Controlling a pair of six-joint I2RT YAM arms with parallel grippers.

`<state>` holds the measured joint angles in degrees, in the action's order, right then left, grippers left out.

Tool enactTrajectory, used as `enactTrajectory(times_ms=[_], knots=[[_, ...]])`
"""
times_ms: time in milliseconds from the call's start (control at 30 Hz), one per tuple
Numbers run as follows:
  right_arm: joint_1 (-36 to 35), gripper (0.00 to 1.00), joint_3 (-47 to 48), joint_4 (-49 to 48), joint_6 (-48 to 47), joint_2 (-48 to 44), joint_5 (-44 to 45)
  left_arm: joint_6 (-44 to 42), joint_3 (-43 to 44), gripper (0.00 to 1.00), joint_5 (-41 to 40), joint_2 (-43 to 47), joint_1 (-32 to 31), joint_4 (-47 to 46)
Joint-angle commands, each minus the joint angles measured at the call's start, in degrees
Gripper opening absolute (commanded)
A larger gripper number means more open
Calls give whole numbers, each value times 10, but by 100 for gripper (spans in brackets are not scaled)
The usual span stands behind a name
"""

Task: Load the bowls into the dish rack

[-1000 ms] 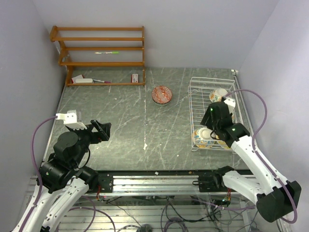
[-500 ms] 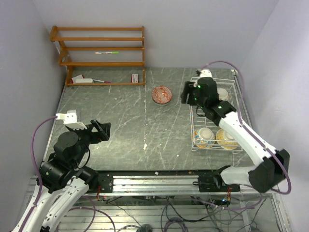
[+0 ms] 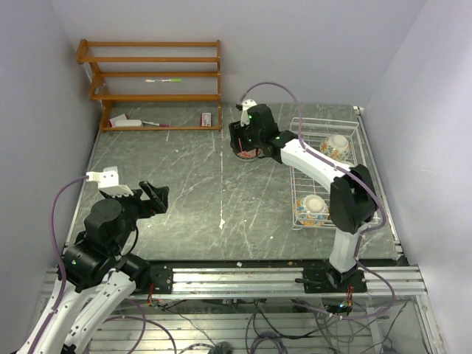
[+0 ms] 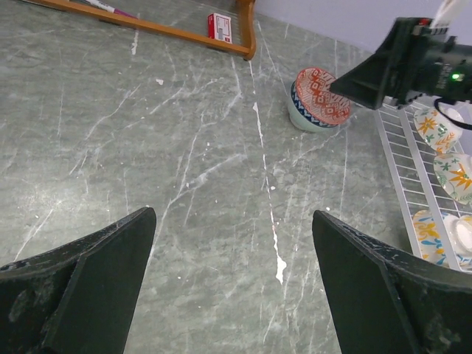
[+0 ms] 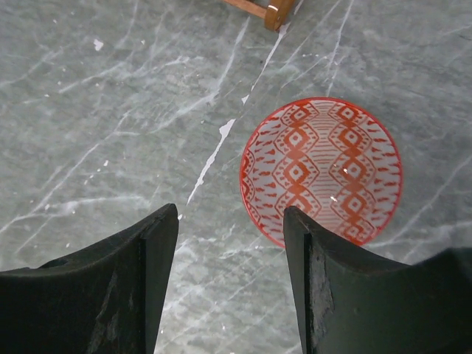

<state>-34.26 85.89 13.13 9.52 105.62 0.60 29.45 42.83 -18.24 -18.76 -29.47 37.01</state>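
Along worktop (image 3: 184, 192) right edge: dish rack (image 3: 318, 120), long axis near-to-far, bowls (image 3: 338, 146) inside at far and near ends. Right claw (image 5: 230, 243) spread wide, holds nothing, hangs low over far-middle worktop. A second ago it was over rack's middle; since swung left. Left claw (image 4: 232, 217) spread, empty, unmoved. Red-patterned bowl (image 5: 321, 171) outside rack, just past right claw's tips, upright, mouth up, round, unmoved.
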Motion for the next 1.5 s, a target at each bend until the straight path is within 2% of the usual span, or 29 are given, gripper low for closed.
enactTrajectory(times_ms=[0,400,667,733,833,867,1000,1167,1467], knots=[[-6,59,42,-17,-30,49,-20,4,16,98,-12,-8,-5,0],[-8,55,90,-10,-24,151,-6,5,16,98,-15,-8,-5,1],[-10,51,86,-24,-16,166,17,6,16,98,-17,-5,-5,2],[-9,45,90,-19,-15,169,24,6,16,98,-16,-5,-5,2],[-10,26,87,-21,-13,166,30,6,16,98,-17,-4,-5,2],[-9,23,82,-26,-13,162,30,7,16,98,-18,-3,-5,2],[-9,21,78,-27,-13,158,32,7,16,98,-18,-3,-5,2],[-12,6,64,-30,-6,140,61,8,15,98,-20,-1,-5,3],[-25,0,-44,-109,-7,-8,115,8,16,98,-20,-1,-4,3]])
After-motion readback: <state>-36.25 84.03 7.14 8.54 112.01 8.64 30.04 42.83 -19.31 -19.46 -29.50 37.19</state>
